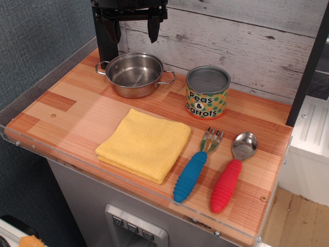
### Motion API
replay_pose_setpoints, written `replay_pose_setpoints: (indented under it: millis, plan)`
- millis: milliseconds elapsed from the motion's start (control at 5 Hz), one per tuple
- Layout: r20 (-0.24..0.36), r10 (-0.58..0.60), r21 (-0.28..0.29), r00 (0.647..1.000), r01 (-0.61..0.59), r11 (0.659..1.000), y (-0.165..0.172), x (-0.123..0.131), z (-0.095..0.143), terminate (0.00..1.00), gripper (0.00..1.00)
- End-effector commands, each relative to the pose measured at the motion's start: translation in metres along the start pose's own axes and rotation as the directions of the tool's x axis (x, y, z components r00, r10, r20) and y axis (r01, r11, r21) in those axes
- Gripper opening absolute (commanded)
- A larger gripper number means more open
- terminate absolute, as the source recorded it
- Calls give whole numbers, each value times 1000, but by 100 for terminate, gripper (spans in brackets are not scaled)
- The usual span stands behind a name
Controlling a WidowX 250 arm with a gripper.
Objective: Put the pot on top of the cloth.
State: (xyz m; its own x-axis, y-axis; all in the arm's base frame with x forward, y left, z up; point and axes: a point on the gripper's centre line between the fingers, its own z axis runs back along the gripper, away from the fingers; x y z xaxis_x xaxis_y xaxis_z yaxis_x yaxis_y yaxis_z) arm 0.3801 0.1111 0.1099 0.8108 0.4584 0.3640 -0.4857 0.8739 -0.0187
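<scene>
Hovering over the pot (134, 73), gripper (132, 28) fingers apart, holding nothing. Sitting untouched at the back, well apart from the cloth (144, 143). Basically nothing done yet, still needing the grab, lift and drop.

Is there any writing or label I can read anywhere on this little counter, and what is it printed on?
"Peas & Carrots" is on the label of the tin can, standing at the back of the wooden counter.
Nothing else carries readable text: the pot, the yellow cloth, the blue-handled fork and the red-handled spoon show no words or numbers.
</scene>
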Motion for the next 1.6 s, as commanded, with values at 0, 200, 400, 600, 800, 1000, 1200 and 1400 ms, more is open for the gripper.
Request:
replay_pose_setpoints:
  millis: [0, 200, 400, 600, 800, 1000, 1200, 1400]
  plan:
    - [0, 0, 0, 1000, 0, 1000, 0, 0, 0, 0, 100]
    - [-37, 123, -9, 992, -124, 992, 12, -3, -4, 0, 100]
    - [-125, 277, -26, 953, -283, 959, 24, -5, -17, 0, 100]
    - [-147, 308, 9, 940, -310, 951, 26, -9, -26, 0, 100]
    - [-163, 336, 31, 928, -336, 942, 28, -14, -37, 0, 100]
    - [-190, 339, 46, 921, -337, 940, 29, -19, -48, 0, 100]
    - [-199, 353, 70, 914, -346, 935, 34, -21, -58, 0, 100]
    - [-223, 366, 69, 904, -360, 930, 38, -22, -67, 0, 100]
